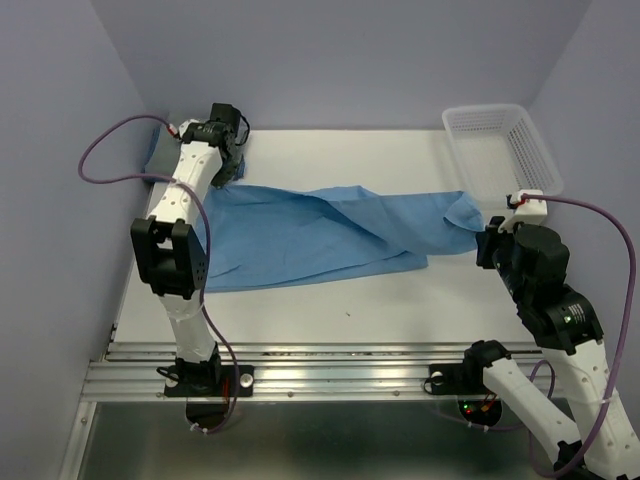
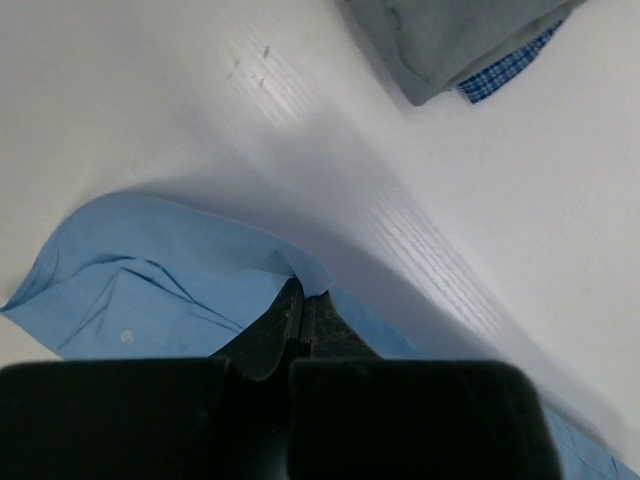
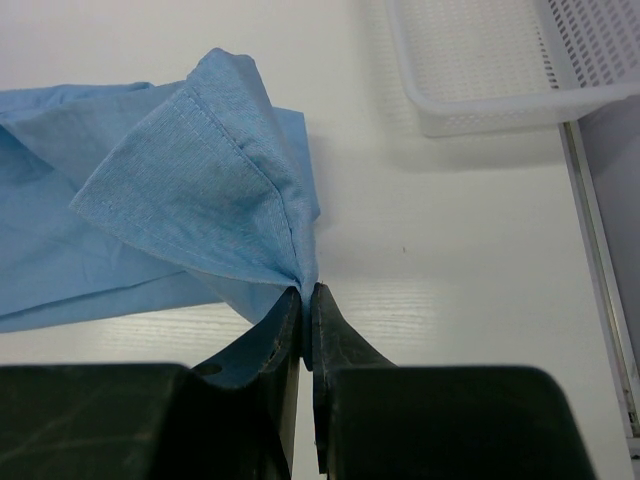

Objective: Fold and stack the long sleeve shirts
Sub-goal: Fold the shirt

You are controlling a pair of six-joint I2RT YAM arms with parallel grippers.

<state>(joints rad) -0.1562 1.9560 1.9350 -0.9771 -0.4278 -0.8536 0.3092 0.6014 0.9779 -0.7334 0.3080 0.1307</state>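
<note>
The light blue shirt (image 1: pixel 310 235) lies stretched across the middle of the table, partly folded over itself. My left gripper (image 1: pixel 228 172) is shut on its far left edge (image 2: pixel 300 265). My right gripper (image 1: pixel 490 238) is shut on its right end, pinching a bunched corner (image 3: pixel 210 180) held well above the table. The grey shirt (image 2: pixel 450 35) lies folded at the far left corner, with a blue checked cloth (image 2: pixel 505 72) showing under it; in the top view only a sliver (image 1: pixel 158 155) shows behind my left arm.
A white plastic mesh basket (image 1: pixel 500 145) stands at the far right corner, also in the right wrist view (image 3: pixel 480 60). Purple walls close in the left, back and right. A metal rail (image 1: pixel 320 365) runs along the table's near edge.
</note>
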